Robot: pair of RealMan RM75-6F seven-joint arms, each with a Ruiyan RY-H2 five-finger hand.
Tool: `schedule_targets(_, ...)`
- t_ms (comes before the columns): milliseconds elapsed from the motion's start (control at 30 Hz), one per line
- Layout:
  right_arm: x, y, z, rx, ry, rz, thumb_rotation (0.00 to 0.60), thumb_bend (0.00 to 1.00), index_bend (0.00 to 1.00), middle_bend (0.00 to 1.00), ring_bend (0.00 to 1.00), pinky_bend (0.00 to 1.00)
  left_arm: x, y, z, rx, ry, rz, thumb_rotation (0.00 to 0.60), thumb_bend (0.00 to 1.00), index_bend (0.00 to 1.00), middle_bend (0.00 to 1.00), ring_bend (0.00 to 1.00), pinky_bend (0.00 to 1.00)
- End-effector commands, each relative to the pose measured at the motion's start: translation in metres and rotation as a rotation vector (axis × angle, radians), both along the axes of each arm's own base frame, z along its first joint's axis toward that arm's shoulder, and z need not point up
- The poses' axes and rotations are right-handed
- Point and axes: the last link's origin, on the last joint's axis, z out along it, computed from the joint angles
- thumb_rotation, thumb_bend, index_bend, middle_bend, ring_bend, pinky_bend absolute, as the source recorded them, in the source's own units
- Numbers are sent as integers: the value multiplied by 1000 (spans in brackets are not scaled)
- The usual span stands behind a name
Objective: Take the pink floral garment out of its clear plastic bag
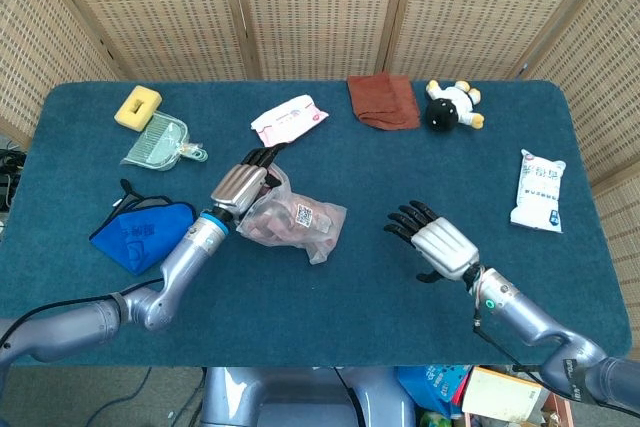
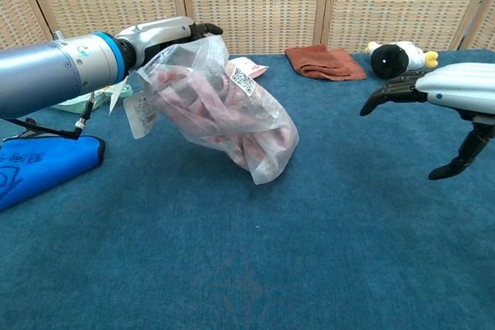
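Observation:
A clear plastic bag (image 1: 296, 224) (image 2: 224, 113) holds the pink floral garment (image 2: 232, 125), bunched up inside it. My left hand (image 1: 240, 185) (image 2: 166, 36) grips the bag by its top end and holds it tilted, with the lower end touching the blue table. A white label with a code (image 2: 241, 81) is stuck to the bag. My right hand (image 1: 437, 244) (image 2: 448, 90) hovers well to the right of the bag, its fingers spread and nothing in it.
A blue cloth bag (image 1: 142, 231) lies left of my left arm. At the back are a yellow sponge (image 1: 137, 105), a green dustpan (image 1: 160, 143), a pink wipes pack (image 1: 288, 120), a brown cloth (image 1: 383, 100) and a plush toy (image 1: 452, 105). A white packet (image 1: 538, 190) lies at right.

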Motion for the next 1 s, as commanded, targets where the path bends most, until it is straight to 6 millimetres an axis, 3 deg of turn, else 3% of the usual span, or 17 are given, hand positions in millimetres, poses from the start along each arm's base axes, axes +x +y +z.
schedule_targets(33,-14,14,-1,-95,107,256,600,0,176,747,645,652,7,0,2,6,4,-14,600,488,858,0,0,0)
schedule_targets(100,-5,12,-5,-129,147,366,600,0,209,879,780,894,12,-2,1,8,11,-24,600,488,858,0,0,0)
schedule_targets(167,4,12,-8,-145,169,451,600,0,251,941,862,996,15,-3,1,8,16,-31,600,488,858,0,0,0)
schedule_targets(333,36,18,-22,-169,208,712,600,0,304,999,929,1000,26,-5,-2,3,17,-42,600,487,858,0,0,0)
schedule_targets(533,53,17,-43,-135,253,873,600,0,305,1000,945,1000,35,-8,-5,1,42,-51,600,487,858,0,0,0)
schedule_targets(1000,93,13,-65,-159,337,923,600,0,305,1000,950,1000,43,-9,-6,-17,13,-7,600,488,858,0,0,0)
